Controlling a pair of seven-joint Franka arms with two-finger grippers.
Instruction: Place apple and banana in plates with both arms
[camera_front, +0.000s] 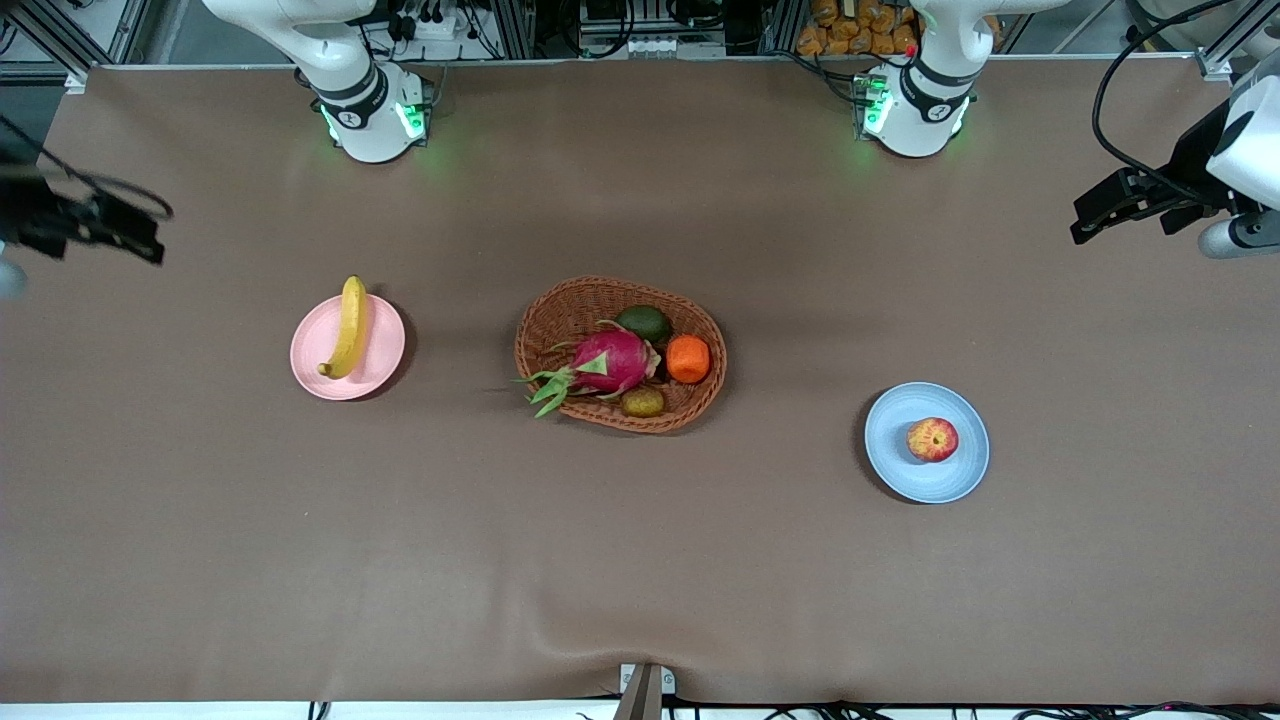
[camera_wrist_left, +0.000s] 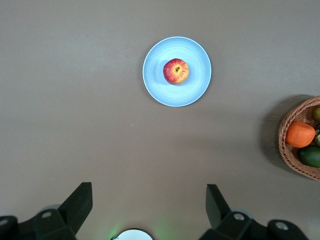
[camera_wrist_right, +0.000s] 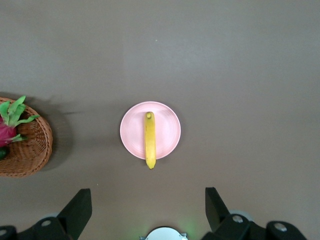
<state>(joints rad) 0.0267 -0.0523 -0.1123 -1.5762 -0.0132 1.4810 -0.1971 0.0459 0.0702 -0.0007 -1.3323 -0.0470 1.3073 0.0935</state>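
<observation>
The yellow banana lies on the pale pink plate toward the right arm's end of the table, one tip past the rim. On the pale blue plate, toward the left arm's end, sits the red and yellow apple. My left gripper hangs open and holds nothing, high over the table's edge; its wrist view shows the apple on the blue plate away from its own gripper. My right gripper is open too, over its own end; its wrist view shows the banana on the pink plate, clear of its own gripper.
A brown woven basket stands mid-table between the plates, holding a magenta dragon fruit, an orange, a dark green fruit and a small brown one. A grey bracket sits at the table's front edge.
</observation>
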